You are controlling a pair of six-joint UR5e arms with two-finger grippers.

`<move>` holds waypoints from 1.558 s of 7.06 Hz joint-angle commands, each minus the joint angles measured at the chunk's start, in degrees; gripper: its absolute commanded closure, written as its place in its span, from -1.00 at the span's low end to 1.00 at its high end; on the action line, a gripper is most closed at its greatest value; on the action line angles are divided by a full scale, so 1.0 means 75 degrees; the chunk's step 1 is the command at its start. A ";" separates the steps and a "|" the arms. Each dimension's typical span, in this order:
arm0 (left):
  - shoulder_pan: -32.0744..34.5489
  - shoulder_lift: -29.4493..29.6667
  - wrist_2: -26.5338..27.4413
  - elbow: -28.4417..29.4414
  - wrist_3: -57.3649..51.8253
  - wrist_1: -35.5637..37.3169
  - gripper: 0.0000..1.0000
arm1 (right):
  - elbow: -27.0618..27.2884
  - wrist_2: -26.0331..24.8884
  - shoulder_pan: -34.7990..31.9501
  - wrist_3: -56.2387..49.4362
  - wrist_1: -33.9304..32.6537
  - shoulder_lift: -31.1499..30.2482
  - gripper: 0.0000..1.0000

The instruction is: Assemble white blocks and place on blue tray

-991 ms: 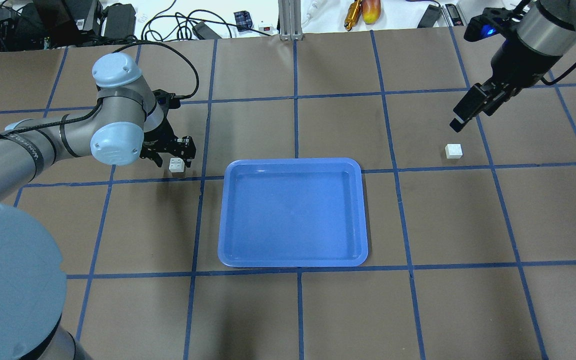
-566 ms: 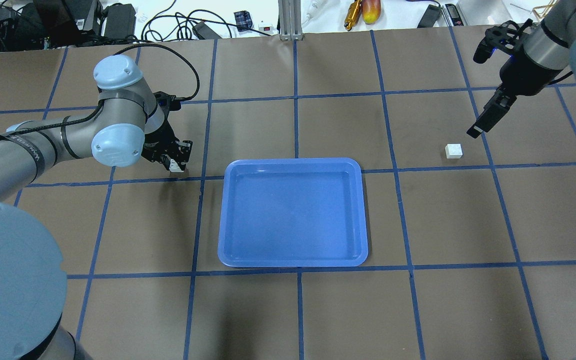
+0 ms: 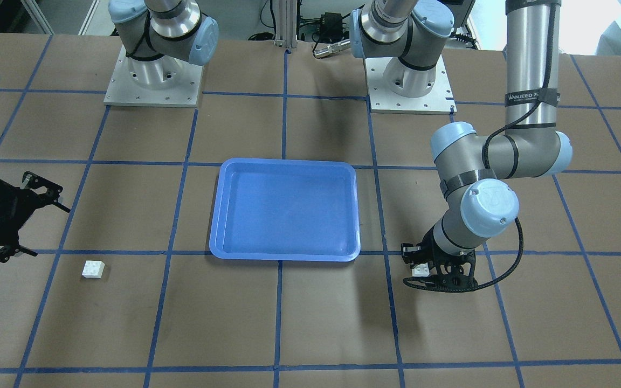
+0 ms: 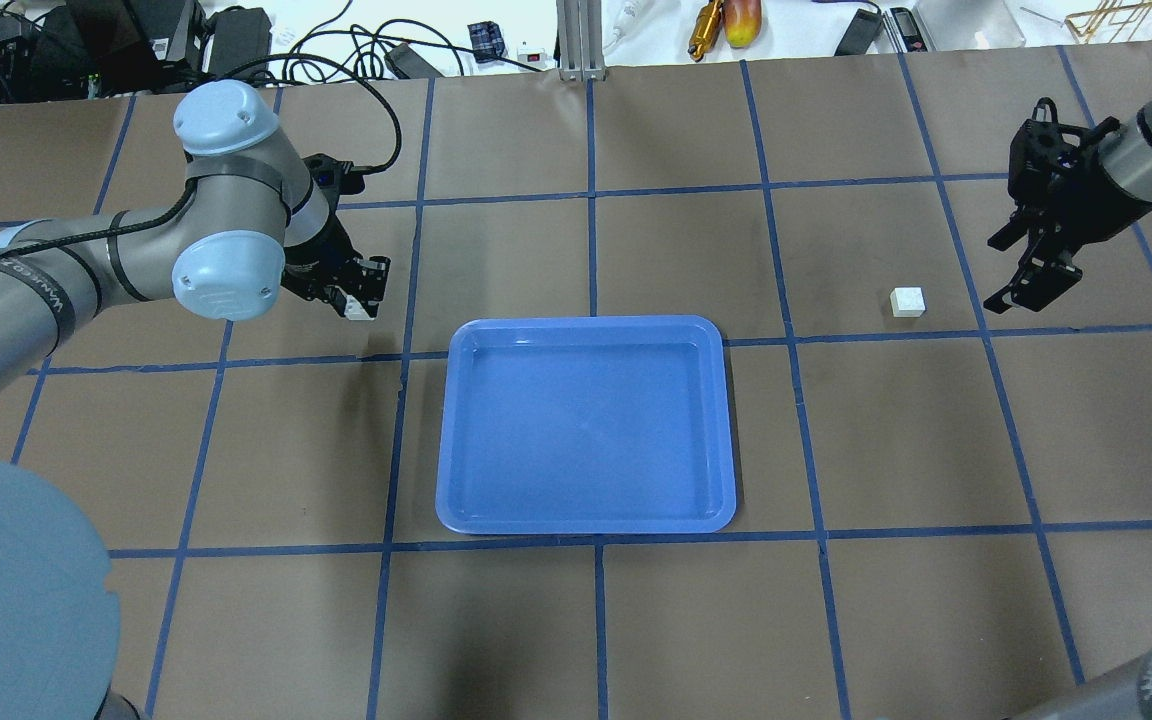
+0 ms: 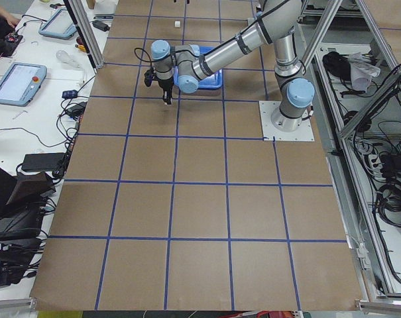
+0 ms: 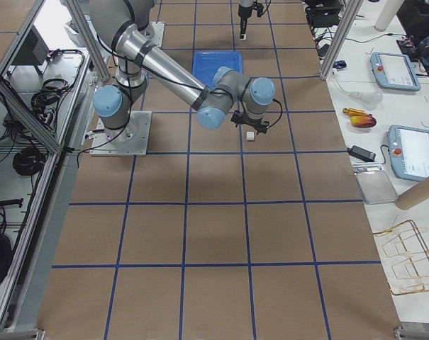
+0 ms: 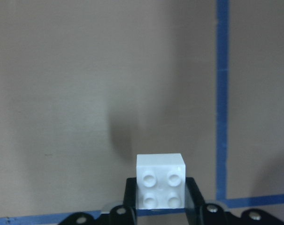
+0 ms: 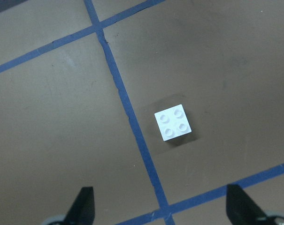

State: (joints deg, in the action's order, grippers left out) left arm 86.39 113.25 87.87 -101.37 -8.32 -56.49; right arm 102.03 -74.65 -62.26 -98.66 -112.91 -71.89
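**A:** While the tray (image 4: 586,430) is lying bare mid-table, why is one block (image 7: 160,180) being pinched by the left gripper (image 4: 358,298)?

**B:** It is being gripped by its side walls with the studs left uncovered, probably so that it can be taken to the tray. In the overhead view it is being held at about ten o'clock of the tray, near the rim.

**A:** And the second block (image 4: 907,301)?

**B:** It is lying studs-up on the table at about two o'clock of the tray, well apart. The right gripper (image 4: 1031,265) is being held spread near it, at three o'clock, likely so the fingers (image 8: 83,206) can be lowered around it.
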 commanded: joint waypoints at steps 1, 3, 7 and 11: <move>0.0922 -0.0566 -0.0173 -0.0007 0.1205 -0.0400 0.55 | 0.0702 0.1136 0.0099 -0.0613 -0.1021 0.0162 -1.00; 0.2163 -0.0686 -0.0197 -0.0124 0.2763 -0.0367 0.57 | 0.0857 0.1364 0.0111 -0.1678 -0.1211 0.0536 -1.00; 0.3398 -0.0312 -0.0208 -0.0171 0.4949 -0.0307 0.62 | 0.0822 0.1422 0.0111 -0.1728 -0.1891 0.0960 -0.94; 0.3844 0.0156 -0.0231 -0.0195 0.5573 0.0567 0.67 | 0.0822 0.1411 0.0087 -0.1751 -0.1879 0.1171 -0.85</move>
State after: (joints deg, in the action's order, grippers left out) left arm 114.36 113.00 86.32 -102.76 32.41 -55.77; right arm 108.19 -63.98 -61.54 -111.78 -126.99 -63.40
